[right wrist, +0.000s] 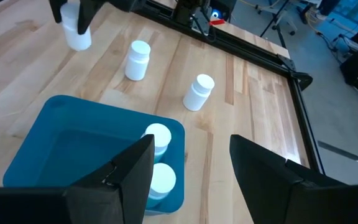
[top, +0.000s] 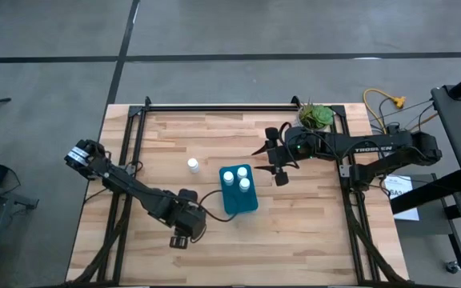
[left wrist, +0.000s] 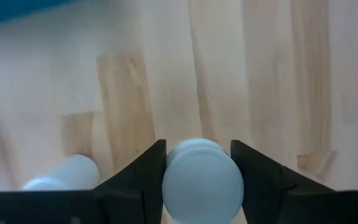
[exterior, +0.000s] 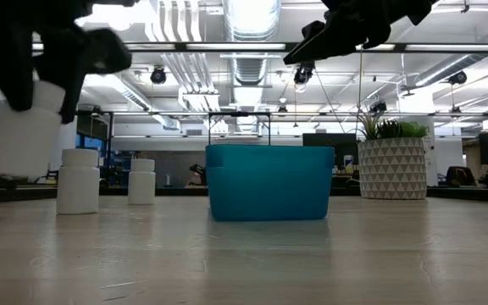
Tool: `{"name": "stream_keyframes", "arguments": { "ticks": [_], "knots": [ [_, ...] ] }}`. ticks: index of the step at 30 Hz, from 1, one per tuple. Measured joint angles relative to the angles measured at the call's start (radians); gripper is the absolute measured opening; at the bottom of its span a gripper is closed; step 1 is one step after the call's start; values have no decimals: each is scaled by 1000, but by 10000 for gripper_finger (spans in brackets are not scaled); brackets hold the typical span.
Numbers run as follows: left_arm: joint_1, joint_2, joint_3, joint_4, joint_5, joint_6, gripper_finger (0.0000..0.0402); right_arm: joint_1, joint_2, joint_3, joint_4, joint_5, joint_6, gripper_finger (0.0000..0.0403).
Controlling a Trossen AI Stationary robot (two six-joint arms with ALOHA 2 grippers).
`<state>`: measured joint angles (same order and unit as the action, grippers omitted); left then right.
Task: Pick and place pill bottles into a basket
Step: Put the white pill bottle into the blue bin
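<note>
Now the basket (top: pixel 239 192) sits on the desk (top: pixel 310 232) beside the left gripper (top: pixel 179 240), whose fingers squeeze a pill bottle (left wrist: pixel 201 180). If it bumps the rim, it may drop. The right gripper (top: pixel 270 166) waits with spread fingers over the basket's other side.

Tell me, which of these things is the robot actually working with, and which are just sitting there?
Job: bottles, basket, left gripper shut on a bottle, right gripper open near the basket.
Lying about: plant pot, yellow cables.
</note>
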<state>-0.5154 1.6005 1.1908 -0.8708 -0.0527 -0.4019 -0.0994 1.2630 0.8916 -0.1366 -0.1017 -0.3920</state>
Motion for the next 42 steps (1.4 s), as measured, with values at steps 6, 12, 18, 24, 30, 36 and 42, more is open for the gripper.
{"name": "stream_keyframes", "arguments": {
  "ticks": [6,12,18,24,30,36,42],
  "knots": [
    [27,0,66,-54,-42,70,140,0,-36,0,-13,1,3,203],
    [84,-5,100,-65,-84,148,140,1,-96,0,-51,27,32,203],
    [151,-11,135,-60,-129,249,140,1,-156,-34,-56,50,41,203],
    [225,-12,174,-20,-138,356,140,1,-195,-48,-55,75,51,203],
    [290,-1,203,-1,-104,403,140,1,-186,-50,-57,77,43,203],
    [313,16,220,33,-79,462,140,0,-200,-51,-59,79,37,203],
    [334,52,250,78,-56,511,140,0,-227,-51,-71,85,49,203]
  ]
}}
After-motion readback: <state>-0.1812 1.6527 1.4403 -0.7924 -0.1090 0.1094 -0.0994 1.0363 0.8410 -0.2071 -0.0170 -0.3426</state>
